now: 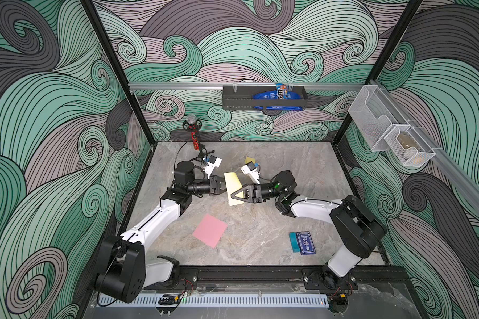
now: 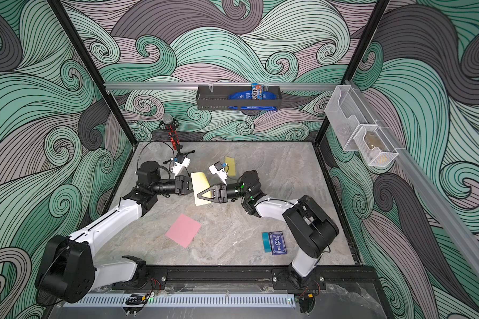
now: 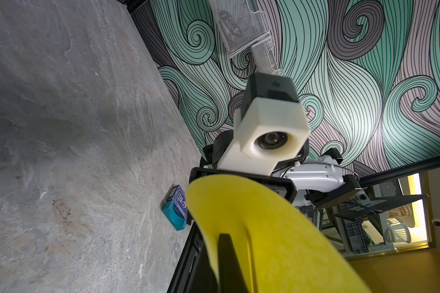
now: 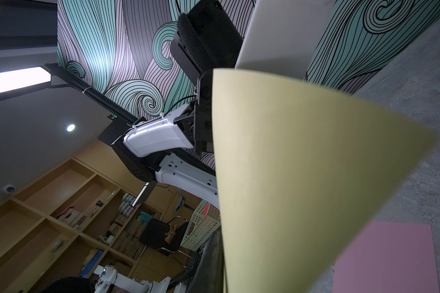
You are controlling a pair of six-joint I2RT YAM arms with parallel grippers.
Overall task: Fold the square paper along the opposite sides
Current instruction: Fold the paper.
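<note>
A pale yellow square paper (image 1: 234, 190) (image 2: 201, 189) hangs bowed above the middle of the table, held between the two arms. My left gripper (image 1: 225, 186) (image 2: 191, 185) is shut on its left edge. In the left wrist view the sheet (image 3: 277, 228) curls over one dark finger (image 3: 226, 256). My right gripper (image 1: 236, 195) (image 2: 203, 195) is shut on the paper's right edge, with its triangular finger lying across the sheet. In the right wrist view the paper (image 4: 302, 177) fills the middle and hides most of the jaws.
A pink paper (image 1: 210, 230) (image 2: 183, 230) (image 4: 384, 256) lies flat on the near side of the table. A small yellow folded sheet (image 1: 250, 160) lies behind the right wrist. A blue card box (image 1: 304, 243) with a teal piece lies front right. A microphone stand (image 1: 194, 135) is back left.
</note>
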